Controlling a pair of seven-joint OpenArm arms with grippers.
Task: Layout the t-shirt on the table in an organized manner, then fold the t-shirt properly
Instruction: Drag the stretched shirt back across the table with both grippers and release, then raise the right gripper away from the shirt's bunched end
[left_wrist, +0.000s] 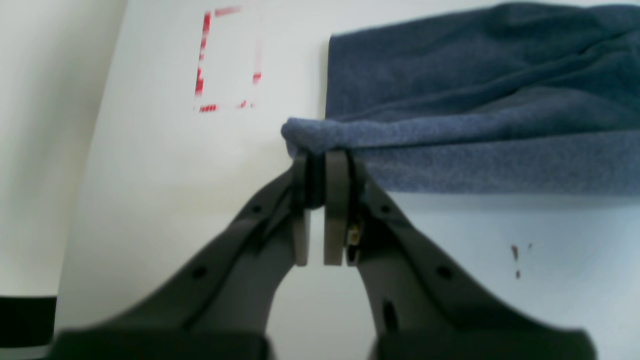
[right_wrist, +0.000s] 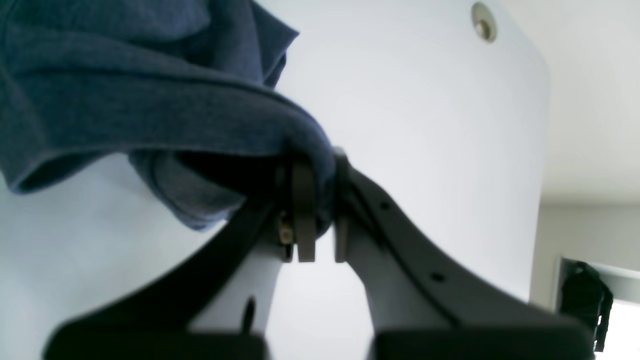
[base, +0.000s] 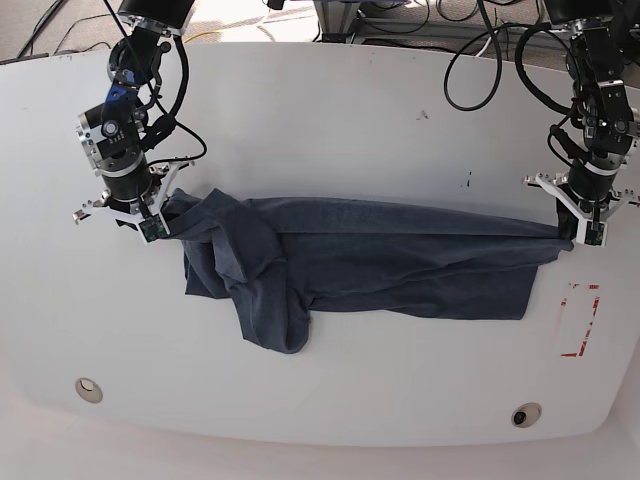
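Observation:
The dark navy t-shirt (base: 370, 260) is stretched in a long band across the white table (base: 330, 130), bunched and twisted at its left end. At the band's right end my left gripper (base: 578, 237) is shut on a corner of the cloth. In the left wrist view that gripper (left_wrist: 325, 160) pinches a folded edge of the t-shirt (left_wrist: 475, 115) well above the table. My right gripper (base: 158, 228) is shut on the band's left end. In the right wrist view its fingers (right_wrist: 320, 165) clamp a thick roll of the t-shirt (right_wrist: 150, 105), which hangs in loose folds.
A red rectangle outline (base: 580, 320) is marked near the right edge, also seen in the left wrist view (left_wrist: 225, 60). Grommet holes sit at the front left (base: 88, 388) and front right (base: 524, 413). Small dark specks (left_wrist: 515, 252) dot the tabletop. Cables lie beyond the far edge.

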